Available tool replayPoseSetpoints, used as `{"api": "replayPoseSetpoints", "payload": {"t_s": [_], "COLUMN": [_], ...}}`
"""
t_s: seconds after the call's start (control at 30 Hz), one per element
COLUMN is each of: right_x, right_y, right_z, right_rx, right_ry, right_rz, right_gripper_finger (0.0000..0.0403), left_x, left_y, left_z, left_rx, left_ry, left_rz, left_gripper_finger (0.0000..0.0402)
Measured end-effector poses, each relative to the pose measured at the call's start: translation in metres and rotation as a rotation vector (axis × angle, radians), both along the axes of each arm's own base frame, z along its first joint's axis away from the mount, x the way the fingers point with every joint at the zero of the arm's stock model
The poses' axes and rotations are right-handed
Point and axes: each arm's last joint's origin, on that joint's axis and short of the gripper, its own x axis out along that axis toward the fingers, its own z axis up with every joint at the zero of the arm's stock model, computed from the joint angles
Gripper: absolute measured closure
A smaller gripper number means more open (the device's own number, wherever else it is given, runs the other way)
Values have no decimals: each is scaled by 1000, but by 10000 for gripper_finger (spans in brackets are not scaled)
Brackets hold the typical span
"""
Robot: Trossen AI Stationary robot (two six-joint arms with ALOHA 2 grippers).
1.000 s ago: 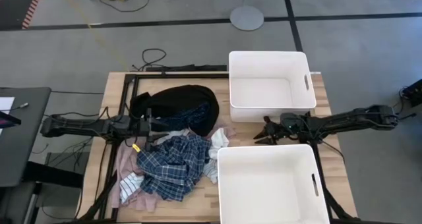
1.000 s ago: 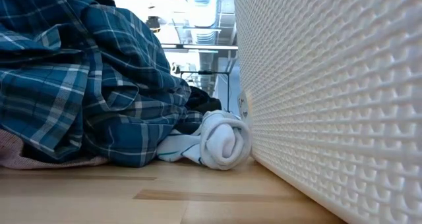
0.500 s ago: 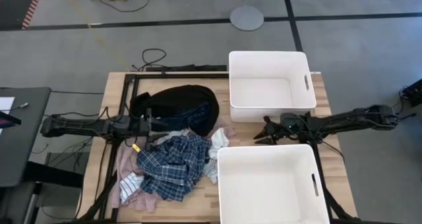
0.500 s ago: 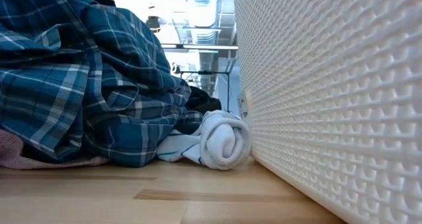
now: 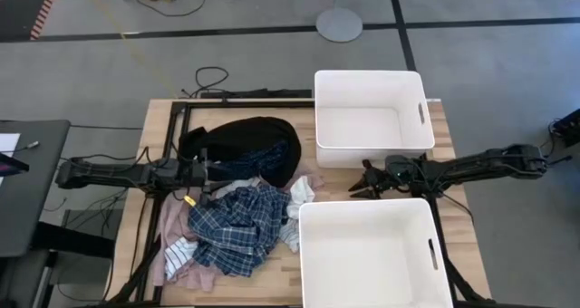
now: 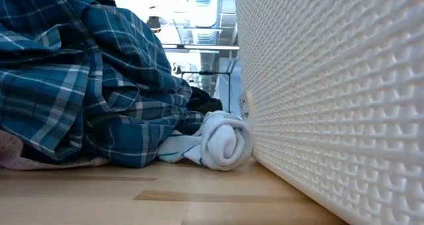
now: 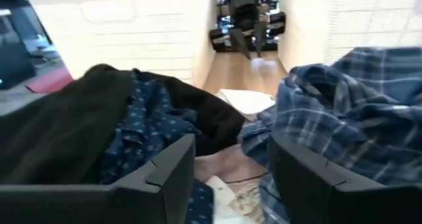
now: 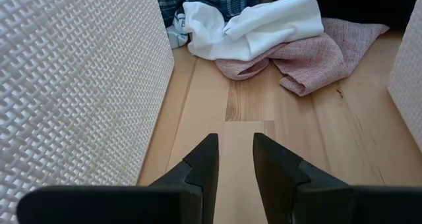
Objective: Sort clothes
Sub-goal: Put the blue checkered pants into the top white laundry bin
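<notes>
The clothes lie in a heap on the table's left half: a large black garment (image 5: 249, 145) at the far side, a navy dotted one (image 7: 145, 128) on it, a blue-white plaid shirt (image 5: 237, 228) nearer, pink cloth (image 8: 310, 53) and a white piece (image 8: 257, 26) at the heap's right edge. A rolled white sock (image 6: 225, 142) rests on the wood against the near bin. My left gripper (image 5: 213, 170) stands open at the heap's left edge, pointing right, level over the clothes. My right gripper (image 5: 355, 188) is open over bare wood between the two bins, pointing left at the heap.
Two white bins take the table's right half: one at the far side (image 5: 372, 118), one at the near side (image 5: 372, 254), with a narrow lane of wood between them. The near bin's textured wall (image 6: 331, 106) stands close beside the sock. A black cable lies on the floor beyond the table.
</notes>
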Motion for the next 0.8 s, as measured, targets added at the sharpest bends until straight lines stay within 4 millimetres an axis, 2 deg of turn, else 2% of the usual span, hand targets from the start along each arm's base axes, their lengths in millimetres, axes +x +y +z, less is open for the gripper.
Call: {"api": "replayPoseSetpoints", "payload": {"t_s": [0.1,0.23,0.43,0.53,0.67,0.8], "right_x": [0,0,0,0,0,0], "right_y": [0,0,0,0,0,0], "right_z": [0,0,0,0,0,0], "right_rx": [0,0,0,0,0,0], "right_ry": [0,0,0,0,0,0], "right_rz": [0,0,0,0,0,0], "right_gripper_finger": [290,290,290,290,290,290], "left_x": [0,1,1,-2,-7,-19], "left_y": [-1,-3,-7,-11,-17,-21], "left_z": [1,6,25,48,74,119], "left_rx": [-7,-54,-156,-214,-263,-202], "left_ry": [-7,-67,-130,-204,-271,-450], "left_rz": [-43,-97,-243,-367,-493,-564], "left_gripper_finger": [188,132,50,28,20,20]}}
